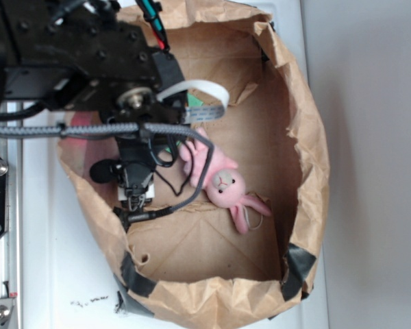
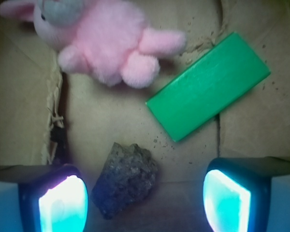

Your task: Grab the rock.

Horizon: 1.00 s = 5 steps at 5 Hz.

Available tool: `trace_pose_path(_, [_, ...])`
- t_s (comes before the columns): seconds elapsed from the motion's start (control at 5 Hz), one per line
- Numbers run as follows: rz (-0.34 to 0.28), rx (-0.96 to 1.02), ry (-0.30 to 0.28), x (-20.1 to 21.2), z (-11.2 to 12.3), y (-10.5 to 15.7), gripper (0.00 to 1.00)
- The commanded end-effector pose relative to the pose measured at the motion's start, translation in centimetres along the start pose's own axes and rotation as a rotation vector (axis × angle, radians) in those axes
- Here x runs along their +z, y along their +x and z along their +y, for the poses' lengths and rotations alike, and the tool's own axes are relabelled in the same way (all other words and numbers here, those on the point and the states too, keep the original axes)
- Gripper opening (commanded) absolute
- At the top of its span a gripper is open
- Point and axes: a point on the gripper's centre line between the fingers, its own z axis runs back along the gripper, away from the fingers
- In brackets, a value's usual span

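The rock [image 2: 127, 178], a dark, pitted lump, lies on the brown paper floor in the wrist view. It sits between my two fingers, nearer the left pad [image 2: 63, 203] than the right pad [image 2: 227, 200], and touches neither. My gripper [image 2: 145, 200] is open and low over the floor. In the exterior view the gripper [image 1: 137, 204] points down inside the paper bag at its left side. The arm hides the rock there.
A pink plush bunny [image 2: 106, 38] [image 1: 226, 186] lies just beyond the rock. A flat green block [image 2: 208, 92] rests to the right of it. The crumpled paper bag wall [image 1: 305, 137] rings the whole area, with black tape [image 1: 298, 271] at its near corners.
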Motion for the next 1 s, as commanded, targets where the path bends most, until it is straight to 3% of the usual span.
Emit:
trace_pose_path(0.0, [-0.035, -0.024, 0.026, -0.7, -0.7, 0.0, 1.00])
trace_pose_path(0.8, [-0.024, -0.053, 0.075, -2.8, -2.3, -0.6, 1.00])
